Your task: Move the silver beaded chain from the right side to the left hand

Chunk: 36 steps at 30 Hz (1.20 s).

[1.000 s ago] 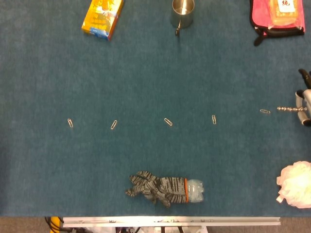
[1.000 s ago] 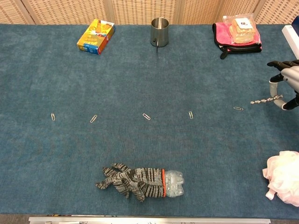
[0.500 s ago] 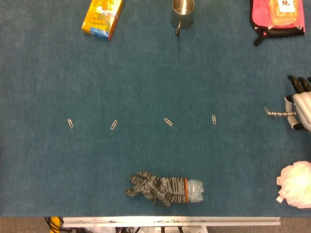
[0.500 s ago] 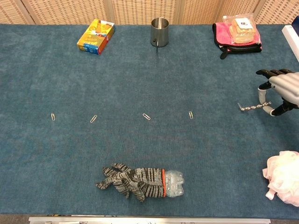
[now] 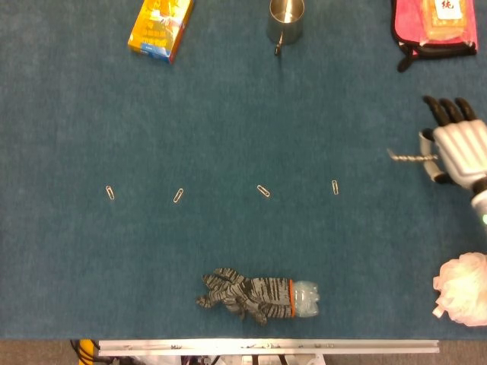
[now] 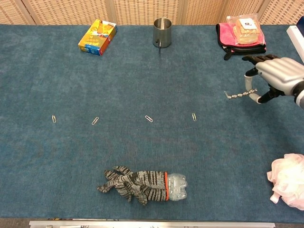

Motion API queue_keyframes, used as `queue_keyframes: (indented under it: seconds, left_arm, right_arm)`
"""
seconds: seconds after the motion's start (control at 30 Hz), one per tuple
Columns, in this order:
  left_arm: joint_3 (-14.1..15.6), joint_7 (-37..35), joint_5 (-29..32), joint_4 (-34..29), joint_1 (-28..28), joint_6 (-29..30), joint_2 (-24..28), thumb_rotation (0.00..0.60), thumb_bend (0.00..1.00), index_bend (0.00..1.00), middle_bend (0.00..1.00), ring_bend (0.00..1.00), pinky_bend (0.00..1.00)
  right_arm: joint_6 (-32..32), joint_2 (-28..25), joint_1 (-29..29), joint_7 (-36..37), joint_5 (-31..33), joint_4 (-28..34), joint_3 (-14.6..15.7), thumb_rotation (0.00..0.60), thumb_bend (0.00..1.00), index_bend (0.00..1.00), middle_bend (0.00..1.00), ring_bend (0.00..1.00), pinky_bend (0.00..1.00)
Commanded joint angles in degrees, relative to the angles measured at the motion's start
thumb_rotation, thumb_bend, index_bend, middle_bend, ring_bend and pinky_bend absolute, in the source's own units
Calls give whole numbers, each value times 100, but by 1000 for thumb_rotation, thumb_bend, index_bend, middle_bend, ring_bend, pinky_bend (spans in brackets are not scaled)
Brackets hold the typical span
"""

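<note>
The silver beaded chain (image 5: pixel 411 157) (image 6: pixel 240 94) sticks out stiffly to the left from my right hand (image 5: pixel 454 149) (image 6: pixel 274 77), which pinches its right end. The hand hovers over the right part of the blue table, its dark fingertips pointing toward the far edge. A small bent piece hangs at the chain's free left tip. My left hand appears in neither view.
Several paper clips (image 5: pixel 262 190) (image 6: pixel 149 118) lie in a row across the table's middle. A striped glove on a plastic bottle (image 5: pixel 257 296) (image 6: pixel 141 185) lies near the front. At the back stand a yellow box (image 6: pixel 98 36), a metal cup (image 6: pixel 162 32) and a pink pouch (image 6: pixel 241 33). A white puff (image 6: pixel 288 180) sits front right.
My right hand has moved left and toward the far edge with the chain in it. The rightmost paper clip has left the table; a bent piece now hangs at the chain's tip.
</note>
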<state>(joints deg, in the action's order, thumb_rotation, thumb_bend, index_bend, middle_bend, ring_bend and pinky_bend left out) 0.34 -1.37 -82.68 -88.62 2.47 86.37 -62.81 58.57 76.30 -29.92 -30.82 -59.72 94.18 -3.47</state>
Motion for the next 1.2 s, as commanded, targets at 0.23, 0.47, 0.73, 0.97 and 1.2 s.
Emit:
queue_keyframes:
  seconds: [0.23, 0.47, 0.73, 0.97, 1.2]
  left_arm:
    - [11, -114, -31, 107, 30, 12, 9, 600, 489, 316, 317, 297, 378]
    - [21, -227, -84, 197, 64, 66, 12, 600, 489, 316, 317, 298, 378]
    - [87, -304, -118, 397, 103, 22, -30, 600, 490, 316, 327, 298, 378]
    - [72, -465, -62, 550, 116, -31, -63, 600, 490, 316, 327, 298, 378]
    - [78, -694, 4, 661, 151, -103, -65, 600, 489, 316, 327, 298, 378]
  right_arm:
    - [-308, 327, -527, -27, -25, -199, -373, 600, 343, 600, 38, 0, 4]
    - [-537, 623, -989, -173, 47, -423, -608, 600, 343, 600, 38, 0, 4]
    - [-778, 1018, -1530, -304, 173, -784, -835, 600, 344, 600, 38, 0, 4]
    - [-1026, 1371, -1986, -306, 239, -1122, -970, 600, 345, 600, 38, 0, 4]
    - [-1218, 1799, -2405, -125, 143, -1505, -1079, 600, 345, 600, 38, 0, 4]
